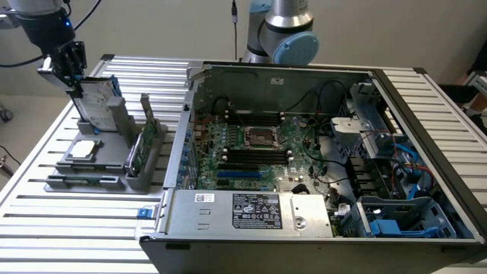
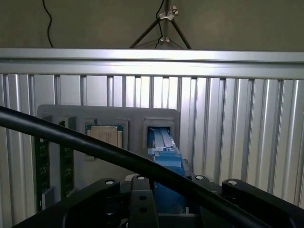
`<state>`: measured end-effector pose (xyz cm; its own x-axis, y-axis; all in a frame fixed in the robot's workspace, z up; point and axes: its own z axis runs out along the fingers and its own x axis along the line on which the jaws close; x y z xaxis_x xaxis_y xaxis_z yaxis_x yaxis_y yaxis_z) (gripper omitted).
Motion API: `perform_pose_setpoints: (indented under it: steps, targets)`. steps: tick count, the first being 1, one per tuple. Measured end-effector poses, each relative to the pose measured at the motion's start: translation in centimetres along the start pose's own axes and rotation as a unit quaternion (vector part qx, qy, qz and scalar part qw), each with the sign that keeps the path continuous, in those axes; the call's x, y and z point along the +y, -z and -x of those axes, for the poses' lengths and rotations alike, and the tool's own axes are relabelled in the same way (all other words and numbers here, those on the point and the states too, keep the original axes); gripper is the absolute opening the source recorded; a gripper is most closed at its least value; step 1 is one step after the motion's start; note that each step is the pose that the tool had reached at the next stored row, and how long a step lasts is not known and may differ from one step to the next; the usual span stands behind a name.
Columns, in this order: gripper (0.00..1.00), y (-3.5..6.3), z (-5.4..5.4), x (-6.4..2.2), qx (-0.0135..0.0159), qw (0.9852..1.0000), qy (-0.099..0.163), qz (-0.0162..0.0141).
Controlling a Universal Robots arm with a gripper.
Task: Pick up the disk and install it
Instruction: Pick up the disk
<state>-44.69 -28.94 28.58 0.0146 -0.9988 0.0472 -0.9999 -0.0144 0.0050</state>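
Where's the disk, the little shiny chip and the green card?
disk [image 1: 91, 100]: exterior view, on its white label.
chip [image 1: 82, 149]: exterior view, middle of its silver top.
green card [image 1: 142, 142]: exterior view, on its green face.

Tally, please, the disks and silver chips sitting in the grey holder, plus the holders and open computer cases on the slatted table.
disk: 1
silver chip: 1
grey holder: 1
computer case: 1
Total: 4
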Motion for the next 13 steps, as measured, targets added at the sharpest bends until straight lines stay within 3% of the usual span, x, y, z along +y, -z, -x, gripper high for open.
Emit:
perform_pose_setpoints:
  steps: [1,13]
  targets:
    - [0.33,0.00,0.00,0.00,0.0000,1.0000,0.000,0.0000]
    - [0.33,-0.02,0.00,0.00,0.0001,1.0000,0.000,0.0000]
